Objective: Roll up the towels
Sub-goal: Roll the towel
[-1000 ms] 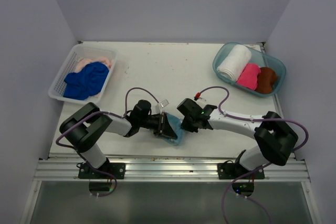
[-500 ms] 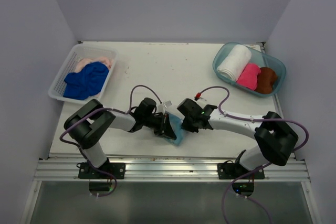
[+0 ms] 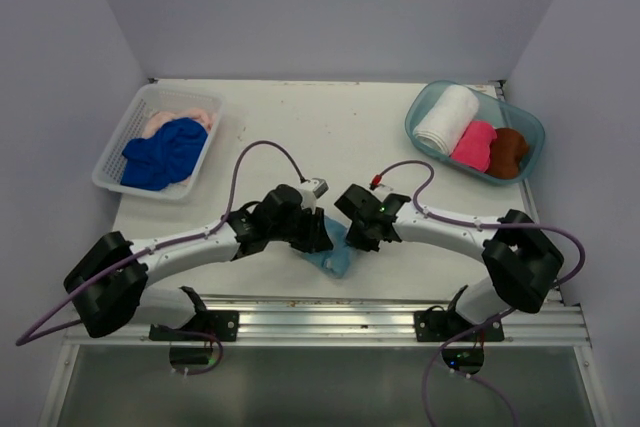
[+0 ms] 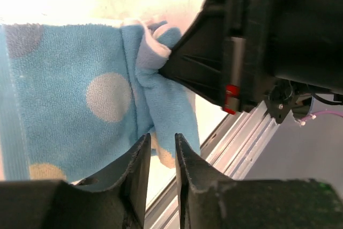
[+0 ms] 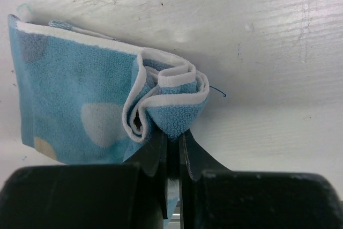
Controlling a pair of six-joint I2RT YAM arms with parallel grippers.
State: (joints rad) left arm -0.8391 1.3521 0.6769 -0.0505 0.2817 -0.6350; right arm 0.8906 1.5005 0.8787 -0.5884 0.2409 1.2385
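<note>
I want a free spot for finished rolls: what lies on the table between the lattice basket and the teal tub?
Nothing; the top view shows bare table between basket and tub.

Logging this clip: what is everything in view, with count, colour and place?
light blue towel: one, pale spots, near table edge, one end rolled
royal blue towel: one, in basket
peach towel: one, in basket, behind the blue
white towel: one, rolled, in tub
pink towel: one, in tub, middle
brown towel: one, in tub, right end
basket: one, white lattice, back left
tub: one, clear teal, back right
table: one, white
left gripper: black, slightly apart at towel's edge
right gripper: black, shut on rolled end
</note>
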